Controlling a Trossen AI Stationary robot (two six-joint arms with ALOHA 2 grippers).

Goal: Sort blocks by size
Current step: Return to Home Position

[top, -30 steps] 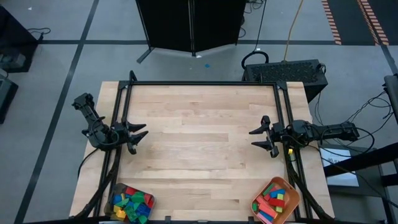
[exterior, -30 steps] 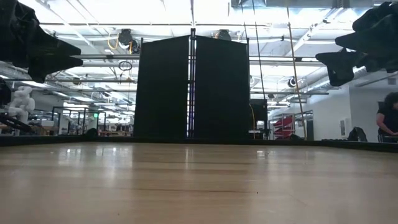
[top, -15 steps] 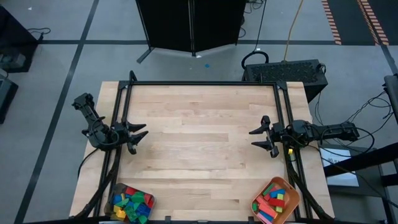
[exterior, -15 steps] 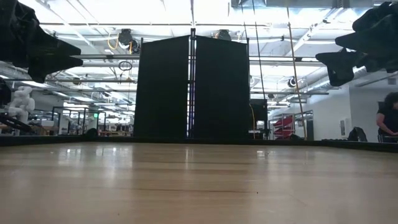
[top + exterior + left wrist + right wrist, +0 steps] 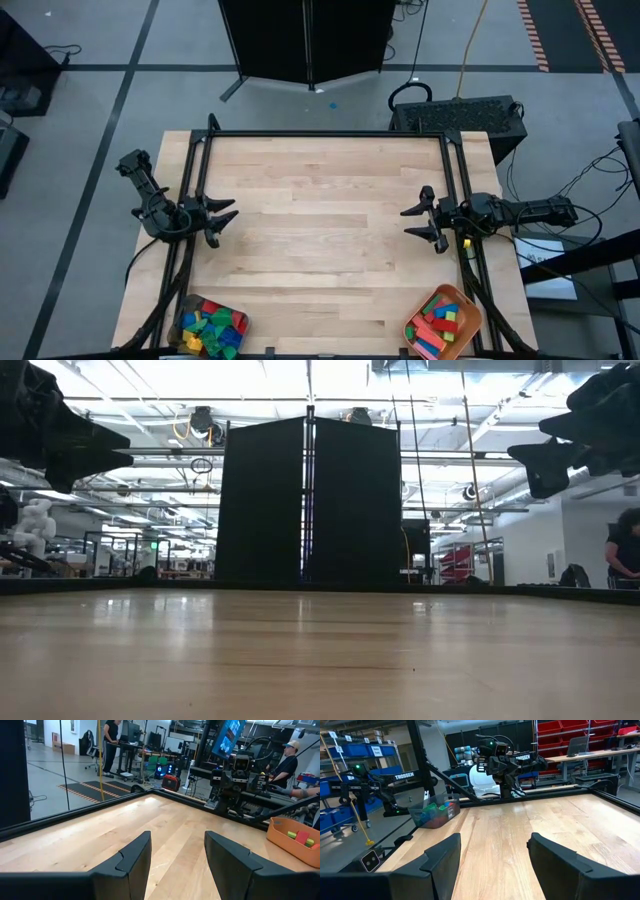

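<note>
From above, the left gripper [image 5: 232,210] sits at the table's [image 5: 320,260] left edge and the right gripper [image 5: 405,222] at its right edge, both partly open and empty. The blocks [image 5: 212,326] lie well apart from them: some in the container [image 5: 186,301] at the near left corner, others in the tray [image 5: 477,318] at the near right corner. At table level, both grippers hang above the wood. Each wrist view shows spread fingers with nothing between.

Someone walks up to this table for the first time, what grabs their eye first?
Bright blocks heaped in two bins at the table's front corners: a grey container on the left, an orange tray on the right. The left pincer and right pincer hang open over the table's side edges.
</note>
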